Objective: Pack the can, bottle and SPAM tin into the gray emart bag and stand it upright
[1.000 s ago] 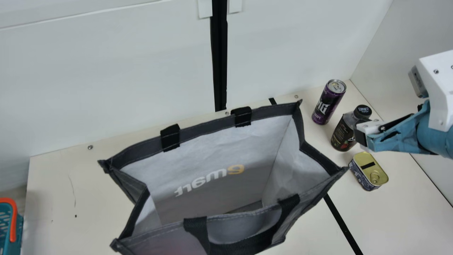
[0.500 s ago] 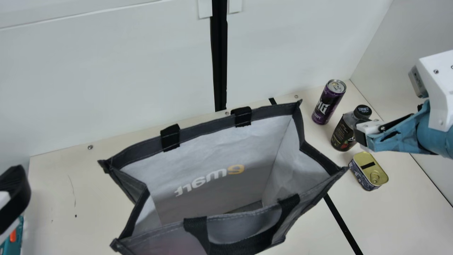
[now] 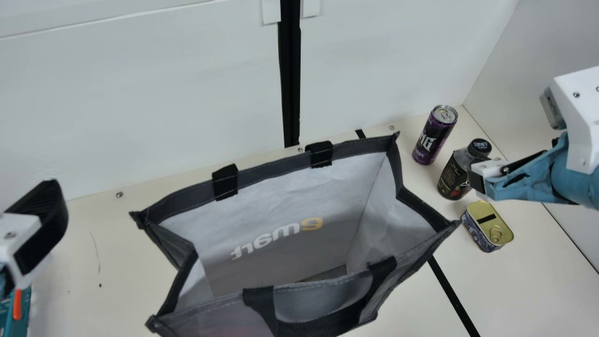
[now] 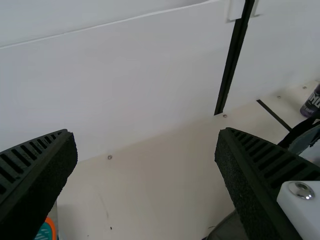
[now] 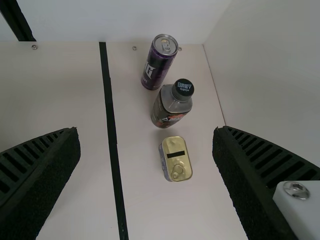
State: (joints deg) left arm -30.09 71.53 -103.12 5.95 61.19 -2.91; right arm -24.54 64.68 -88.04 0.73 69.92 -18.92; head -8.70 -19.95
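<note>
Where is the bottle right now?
In the main view the bottle stands on the table's right side, between the can and the SPAM tin.

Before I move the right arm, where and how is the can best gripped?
Probably by the upper body, from above, with the jaws on opposite sides: the can stands upright with straight, round walls. The bottle stands close by, so a low sideways approach could bump it.

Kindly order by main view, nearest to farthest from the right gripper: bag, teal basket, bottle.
1. Bottle, on the right, by the right gripper.
2. Bag, in the middle.
3. Teal basket, at the left edge.
</note>
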